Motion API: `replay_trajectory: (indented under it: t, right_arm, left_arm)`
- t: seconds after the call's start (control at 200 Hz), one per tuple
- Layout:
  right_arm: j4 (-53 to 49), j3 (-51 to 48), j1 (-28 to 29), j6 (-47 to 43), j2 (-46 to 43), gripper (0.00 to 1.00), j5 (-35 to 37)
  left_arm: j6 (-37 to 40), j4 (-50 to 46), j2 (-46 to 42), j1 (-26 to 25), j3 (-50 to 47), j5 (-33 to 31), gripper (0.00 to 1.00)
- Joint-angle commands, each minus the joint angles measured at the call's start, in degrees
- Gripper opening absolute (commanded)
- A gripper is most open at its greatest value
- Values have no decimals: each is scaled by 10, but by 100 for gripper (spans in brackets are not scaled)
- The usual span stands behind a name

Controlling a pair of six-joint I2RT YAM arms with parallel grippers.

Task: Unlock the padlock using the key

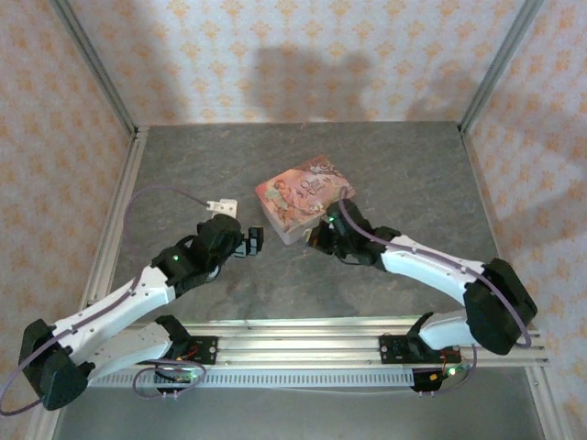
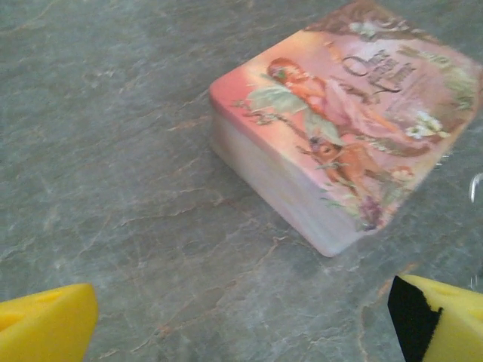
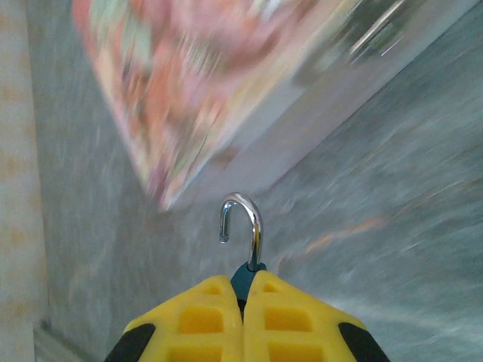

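Observation:
My right gripper [image 3: 245,285] is shut on the padlock [image 3: 243,276]. A sliver of its blue body shows between the yellow fingers. Its thin metal shackle [image 3: 254,220] sticks out ahead like a hook, its short leg ending free in the air, clear of the body. From above, the right gripper [image 1: 321,236] sits at the near corner of the pink box. My left gripper [image 2: 241,320] is open, its yellow fingertips [image 2: 45,324] far apart over bare table with nothing between them. In the top view the left gripper [image 1: 253,240] is left of the box. The key is hidden.
The pink picture-printed tin box [image 1: 303,197] lies flat mid-table, and its near corner [image 2: 332,241] is just ahead of my left fingers. A small white fitting [image 1: 221,205] is mounted on the left arm's wrist. Metal frame rails [image 1: 119,229] border the grey stone-patterned table.

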Motion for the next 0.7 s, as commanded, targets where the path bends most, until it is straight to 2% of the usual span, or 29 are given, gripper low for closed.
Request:
replay_trajectory:
  t: [0.0, 0.21, 0.315, 0.46, 0.515, 0.636, 0.696]
  right_arm:
    - [22, -3, 39, -30, 42, 0, -58]
    - [121, -25, 75, -2, 121, 0, -79]
    - [114, -24, 76, -8, 151, 0, -81]
    - [69, -30, 76, -18, 142, 3, -37]
    - [53, -36, 76, -19, 124, 12, -14]
    - [-8, -39, 76, -40, 66, 43, 43]
    - [-45, -35, 76, -52, 32, 52, 76]
  left_arm:
    - [-51, -70, 16, 33, 17, 26, 100]
    - [-92, -84, -32, 41, -8, 20, 100]
    - [-101, -103, -50, 42, -11, 17, 100]
    - [-106, -121, -55, 42, -13, 25, 100]
    - [-108, -124, -55, 42, -15, 28, 100]
    - [-108, -124, -54, 42, -17, 33, 100]
    - [-102, -128, -52, 42, -12, 31, 100]
